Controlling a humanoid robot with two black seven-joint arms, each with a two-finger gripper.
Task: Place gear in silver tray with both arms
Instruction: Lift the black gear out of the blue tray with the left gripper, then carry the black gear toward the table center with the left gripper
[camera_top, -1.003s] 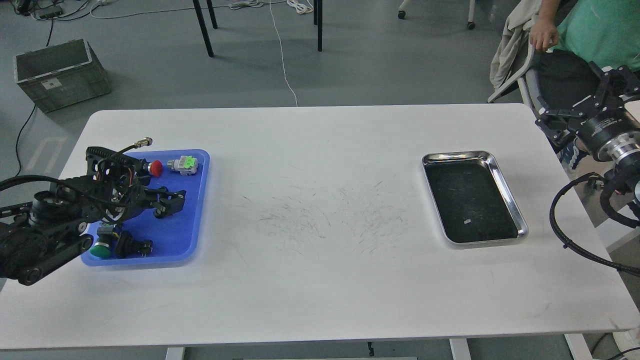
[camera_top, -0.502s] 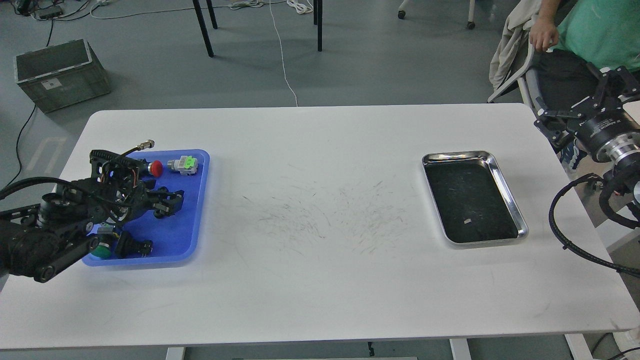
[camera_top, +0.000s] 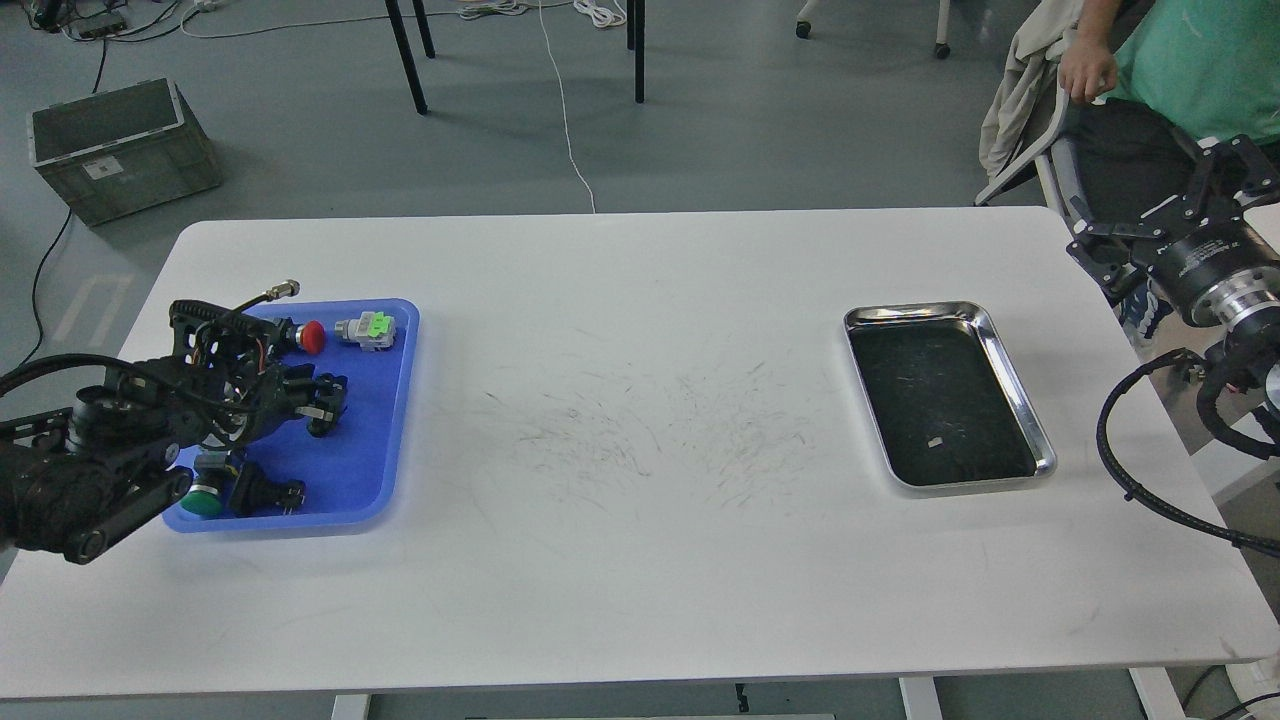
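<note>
The silver tray (camera_top: 1010, 345) lies on the right of the white table, shiny rim and dark scuffed floor with a small light piece on it. My left gripper (camera_top: 322, 400) hovers low over the blue plastic tray (camera_top: 385, 440) at the table's left, its dark fingers pointing right. I cannot tell whether they are open or hold anything. I cannot make out a gear; my left hand hides part of the blue tray. My right gripper (camera_top: 1150, 205) is up beyond the table's right edge, its fingers spread and empty, well away from the silver tray.
The blue tray holds a red button (camera_top: 312, 337), a grey part with a green top (camera_top: 368, 329), a green button (camera_top: 203, 502) and a black part (camera_top: 262, 490). A seated person (camera_top: 1190, 50) is at the back right. A grey crate (camera_top: 120, 145) stands on the floor.
My left gripper has drawn back a little to the left over the blue tray, and its fingers look closer together. My right gripper has barely shifted.
</note>
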